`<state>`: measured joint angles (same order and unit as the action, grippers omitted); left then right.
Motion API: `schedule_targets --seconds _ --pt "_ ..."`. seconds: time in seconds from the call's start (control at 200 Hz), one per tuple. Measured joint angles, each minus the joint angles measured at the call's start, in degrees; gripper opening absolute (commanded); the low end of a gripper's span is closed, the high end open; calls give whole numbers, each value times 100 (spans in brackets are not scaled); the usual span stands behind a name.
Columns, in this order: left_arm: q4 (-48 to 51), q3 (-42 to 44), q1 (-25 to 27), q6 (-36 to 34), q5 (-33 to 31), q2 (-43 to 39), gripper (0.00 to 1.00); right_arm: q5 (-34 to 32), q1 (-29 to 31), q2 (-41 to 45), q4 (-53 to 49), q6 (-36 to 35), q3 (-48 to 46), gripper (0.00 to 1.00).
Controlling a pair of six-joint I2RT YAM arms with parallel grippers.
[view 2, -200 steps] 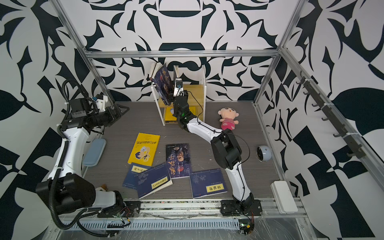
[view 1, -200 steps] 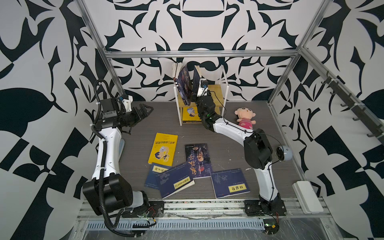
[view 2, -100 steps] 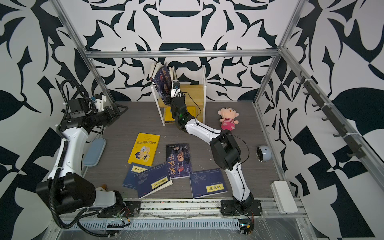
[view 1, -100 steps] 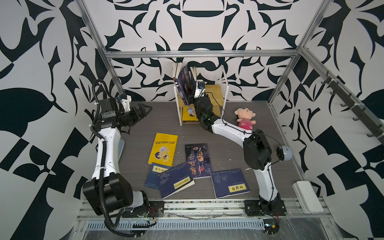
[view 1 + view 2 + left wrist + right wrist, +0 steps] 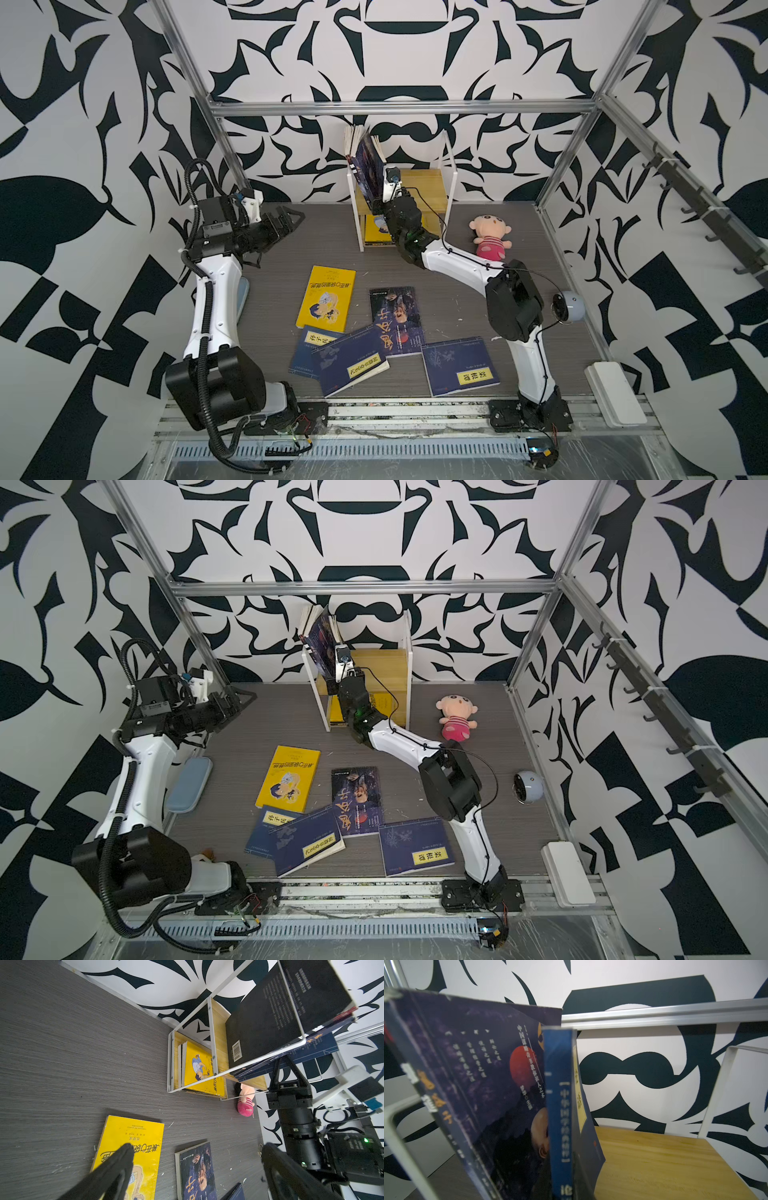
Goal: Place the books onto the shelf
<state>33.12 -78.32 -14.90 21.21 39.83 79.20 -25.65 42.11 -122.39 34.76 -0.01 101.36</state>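
The navy book [image 5: 560,1105] stands upright on the upper tier of the shelf [image 5: 428,185], spine outward. It leans on a dark purple book [image 5: 477,1084] that itself tilts toward the frame's end, so the row props itself up rather than falling flat. The right tool [image 5: 284,1058] sits at the foot of that spine with its jaws drawn almost together, seemingly pinching the thin edge to steady it. The contact itself is hidden: the right wrist view cuts off below the spine, and in both top views the wrist covers it. On the lower tier a yellow cartoon book [image 5: 199,1068] lies flat on a small stack, too edge-on to count. 5 more wait flat on the tabletop [image 5: 324,237]: a yellow paperback [image 5: 328,297], a dark paperback with gold calligraphy [image 5: 395,320] and 3 navy paperbacks [image 5: 459,368], 1 mostly buried under another. The left tool [image 5: 295,220] hangs spread wide and empty at the rear left, probably parked clear of the right arm. The pink plush doll [image 5: 490,237] lies near the shelf.
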Motion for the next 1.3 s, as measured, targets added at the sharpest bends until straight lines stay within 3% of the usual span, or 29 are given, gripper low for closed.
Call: schedule_targets --seconds 0.38,0.575,0.85,1.015,1.12,1.19,1.3 --pt "-90 81 0 4 2 -2 100 144 190 35 -160 -269 46 29" --pt "-101 94 0 4 2 -2 100 341 245 531 -149 -455 -444 35" --pt "-101 98 -15 4 4 -2 100 1185 376 1631 -9 -560 -1740 34" --pt "-114 101 -15 22 4 -2 100 1812 127 1851 -396 -356 -1996 38" --pt "-122 109 -15 24 4 -2 100 2256 -273 1845 -684 -179 -2000 46" --pt "-122 111 -15 22 4 -2 100 2645 -553 1803 -807 -63 -2000 70" --pt "-122 111 -15 22 4 -2 100 3281 -949 1620 -898 52 -1950 74"
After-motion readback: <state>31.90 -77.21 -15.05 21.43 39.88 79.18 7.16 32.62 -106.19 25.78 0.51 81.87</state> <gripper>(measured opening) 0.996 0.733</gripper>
